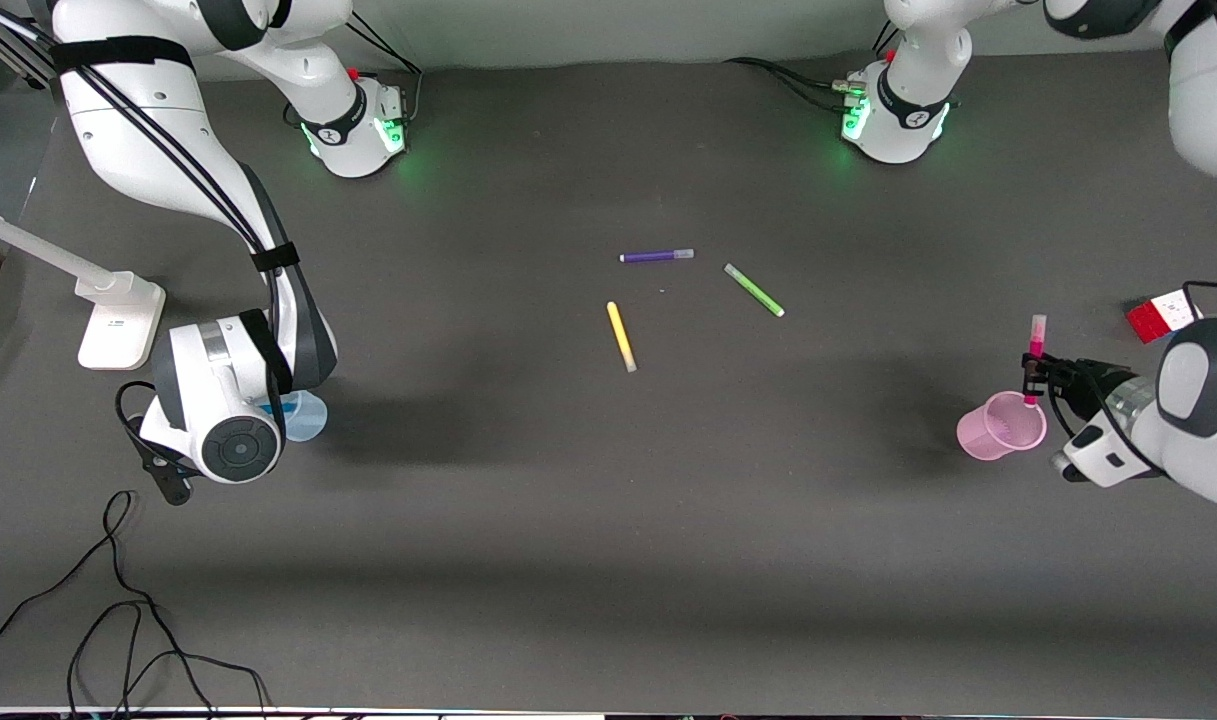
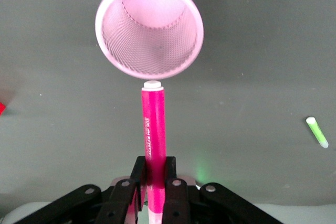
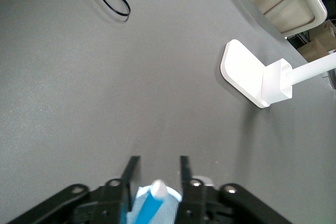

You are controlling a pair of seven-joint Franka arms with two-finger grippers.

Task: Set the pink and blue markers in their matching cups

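Pink marker [image 2: 153,129]: upright, over pink cup [image 1: 1001,427] rim, clamped by left gripper [image 2: 155,184] fingers.
Light, stiff, slick barrel; mid-barrel grip suits. Blue marker [image 3: 151,202] stands in blue cup [image 1: 304,416]; right gripper [image 3: 155,174] fingers parted around it, holding nothing.

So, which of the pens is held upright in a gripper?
The pink marker, clamped upright in the left gripper just above the pink cup. The purple, green and yellow pens lie flat on the table.
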